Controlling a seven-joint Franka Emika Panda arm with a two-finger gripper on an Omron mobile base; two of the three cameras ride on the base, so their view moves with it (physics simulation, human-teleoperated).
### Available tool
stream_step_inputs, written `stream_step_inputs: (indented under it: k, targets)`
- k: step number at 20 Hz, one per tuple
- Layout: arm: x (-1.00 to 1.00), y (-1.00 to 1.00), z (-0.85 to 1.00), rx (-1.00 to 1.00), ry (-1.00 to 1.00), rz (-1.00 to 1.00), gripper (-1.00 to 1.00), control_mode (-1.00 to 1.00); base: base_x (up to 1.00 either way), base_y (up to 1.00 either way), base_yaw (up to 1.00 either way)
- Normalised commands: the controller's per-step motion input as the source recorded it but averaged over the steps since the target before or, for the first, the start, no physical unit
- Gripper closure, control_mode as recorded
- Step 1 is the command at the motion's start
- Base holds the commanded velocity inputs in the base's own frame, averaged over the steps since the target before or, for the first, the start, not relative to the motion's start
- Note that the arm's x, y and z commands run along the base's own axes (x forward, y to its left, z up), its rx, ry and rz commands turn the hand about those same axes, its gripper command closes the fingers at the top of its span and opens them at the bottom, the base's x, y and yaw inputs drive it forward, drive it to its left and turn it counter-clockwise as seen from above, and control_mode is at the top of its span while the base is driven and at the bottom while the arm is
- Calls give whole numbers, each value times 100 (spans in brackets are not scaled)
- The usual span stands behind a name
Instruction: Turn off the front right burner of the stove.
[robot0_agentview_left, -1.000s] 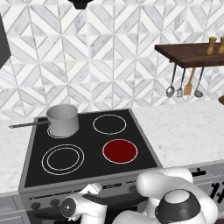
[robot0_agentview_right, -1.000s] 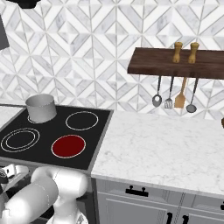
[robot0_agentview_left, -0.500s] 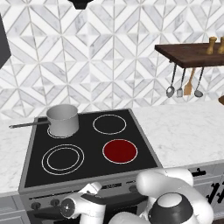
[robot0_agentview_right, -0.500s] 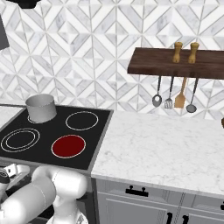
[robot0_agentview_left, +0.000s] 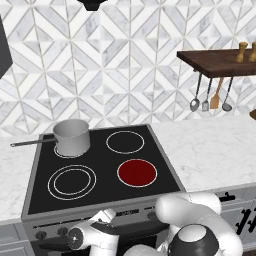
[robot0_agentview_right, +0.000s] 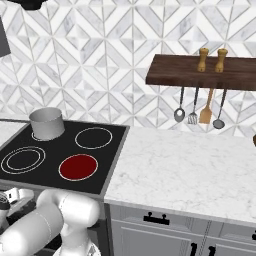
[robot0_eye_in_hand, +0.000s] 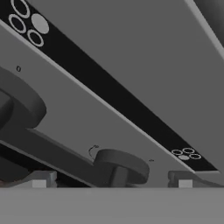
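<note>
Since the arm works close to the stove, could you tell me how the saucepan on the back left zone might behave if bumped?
The saucepan sits flat and looks squat, so it would probably slide on the glossy stove top rather than tip. A knock on its long handle would likely swivel it. It looks metal, so probably rigid.

The arm (robot0_agentview_left: 192, 220) is glossy white, built of rounded, bulbous shells that join like thick elbows. A dark grey domed cap (robot0_agentview_left: 194, 243) closes 1 joint near the bottom of the left base view. A narrower white link (robot0_agentview_left: 97, 235) ends in a round grey disc with a pale centre. In the right base view the white shells (robot0_agentview_right: 47, 225) look smooth.
</note>
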Motion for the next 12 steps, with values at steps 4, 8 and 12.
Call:
stream_step_inputs:
  k: [4,8,12]
  targets:
    - [9,-12,0,0,-12,0,-100,-100,0,0,0]
    - [0,-26,0,0,-25,4,-100,-100,0,0,0]
    - [7,-7,0,0,-3,1,-100,-100,0,0,0]
